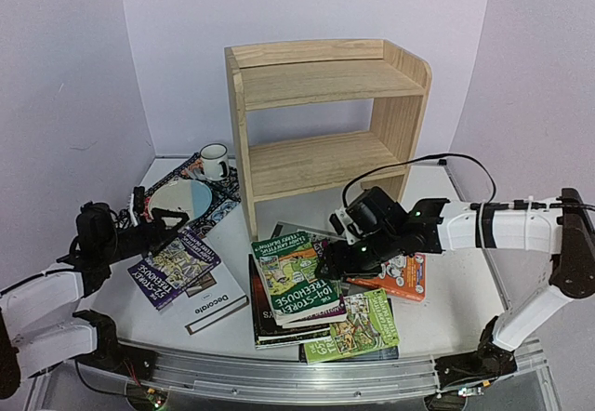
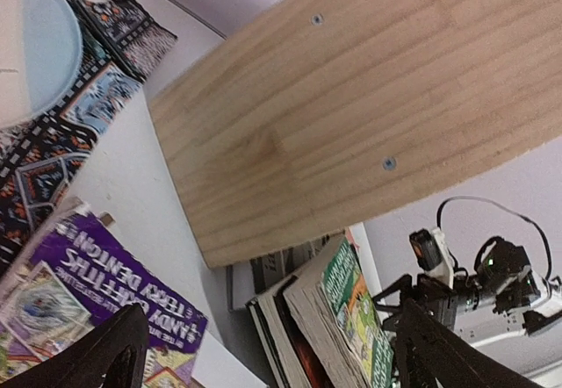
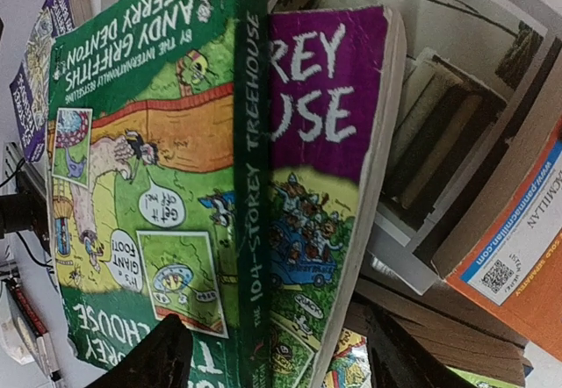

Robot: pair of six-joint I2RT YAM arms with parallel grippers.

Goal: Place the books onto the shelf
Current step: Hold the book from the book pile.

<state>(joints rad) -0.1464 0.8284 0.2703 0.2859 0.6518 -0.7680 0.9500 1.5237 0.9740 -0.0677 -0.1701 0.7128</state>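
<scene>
Several books lie in a pile in front of the pine shelf. A green "Treehouse" book tops the pile, over a purple one. My right gripper is at the pile's right edge. In the right wrist view its jaws stand open with the left finger over the green book's cover and the right one past the purple book's edge. An orange book lies to the right. A purple book and the white "Decorate" book lie at the left, below my open, empty left gripper.
A patterned mat at the back left carries a pale blue plate and a mug. The shelf's side panel crosses the left wrist view. A bright green book sits at the pile's front.
</scene>
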